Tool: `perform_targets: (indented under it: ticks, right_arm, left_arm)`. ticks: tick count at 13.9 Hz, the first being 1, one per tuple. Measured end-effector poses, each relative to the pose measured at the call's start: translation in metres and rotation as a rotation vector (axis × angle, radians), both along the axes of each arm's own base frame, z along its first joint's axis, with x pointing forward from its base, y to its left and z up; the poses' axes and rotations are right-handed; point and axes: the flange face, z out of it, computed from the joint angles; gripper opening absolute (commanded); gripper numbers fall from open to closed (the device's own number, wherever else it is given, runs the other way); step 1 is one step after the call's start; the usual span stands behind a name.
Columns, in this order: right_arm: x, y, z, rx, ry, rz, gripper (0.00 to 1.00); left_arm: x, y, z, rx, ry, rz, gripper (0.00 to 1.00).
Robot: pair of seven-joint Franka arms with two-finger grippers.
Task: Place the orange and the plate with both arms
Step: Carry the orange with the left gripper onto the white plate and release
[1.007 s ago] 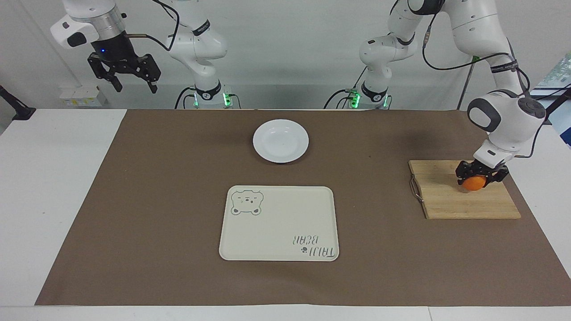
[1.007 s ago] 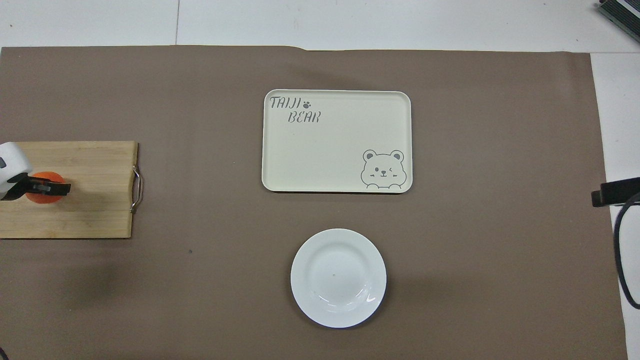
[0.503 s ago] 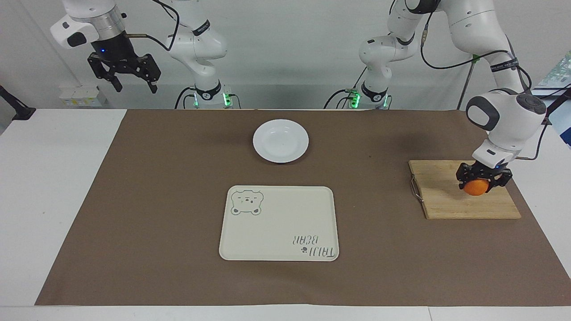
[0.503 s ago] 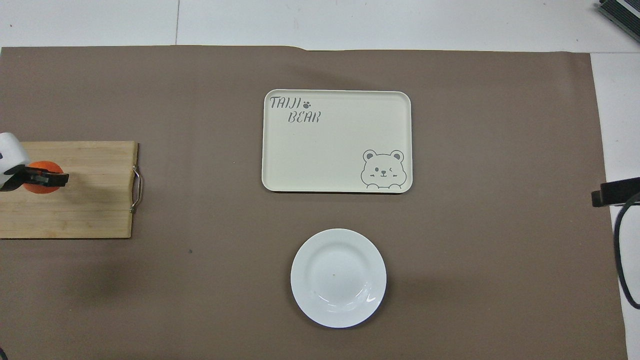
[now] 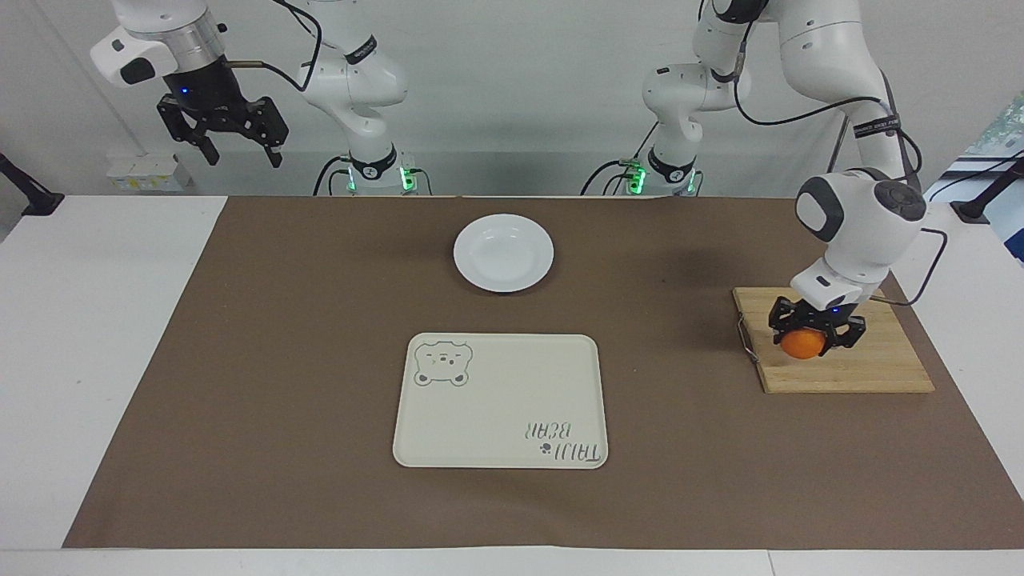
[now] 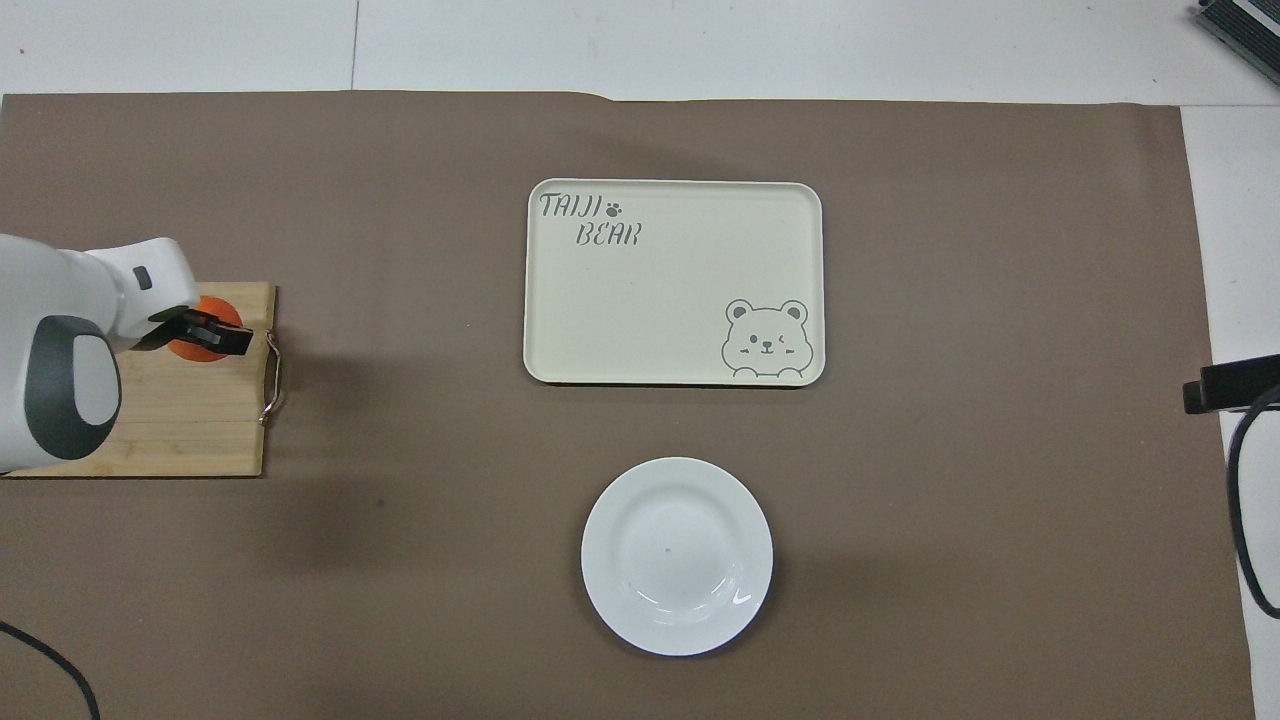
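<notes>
The left claw [image 5: 816, 334] was clenched on the orange [image 5: 802, 344], holding it over the wooden cutting board [image 5: 872, 364] at the left arm's end of the table [image 5: 104, 360]. From the facing view the fruit appeared lifted clear of the board, though only slightly; how much clearance it had could not be told. So the pick-up of the orange looked done, and its carry and set-down were left.

The plate [image 5: 503, 252] lay on the brown mat [image 5: 280, 360], untouched, nearer to the robots than the cream bear-print tray [image 5: 500, 400]. The tray held nothing. Judging from the layout, the tray was the likely destination for both things, so neither placement had been made.

The right claw [image 5: 222, 132] hung high in the air over the right arm's end of the table, well apart from the plate, its fingers spread and gripping nothing; that arm waited. Its whole share of the work, reaching for the plate, gripping its rim and moving it, was not yet begun.
</notes>
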Motion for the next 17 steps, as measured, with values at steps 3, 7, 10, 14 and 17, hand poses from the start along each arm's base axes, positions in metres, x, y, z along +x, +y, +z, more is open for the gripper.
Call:
perform_targets:
  ticks: [3, 7, 10, 14, 17]
  right_arm:
    - [0.0, 0.0, 0.0, 0.0, 0.0, 0.0, 1.0]
    - [0.0, 0.0, 0.0, 0.0, 0.0, -0.001, 1.0]
    - [0.0, -0.002, 0.0, 0.0, 0.0, -0.003, 1.0]
    - [0.0, 0.0, 0.0, 0.0, 0.002, 0.0, 1.0]
    - [0.0, 0.003, -0.002, 0.008, 0.008, 0.006, 1.0]
  left_arm:
    - [-0.008, -0.076, 0.0, -0.017, 0.043, 0.046, 0.0]
    - [-0.032, -0.167, 0.003, -0.022, 0.094, 0.095, 0.0]
    - [-0.058, -0.234, 0.006, -0.026, 0.113, 0.126, 0.0]
    - [-0.117, -0.336, 0.016, -0.065, 0.135, 0.191, 0.0]
    - [-0.167, -0.398, 0.026, -0.097, 0.156, 0.199, 0.0]
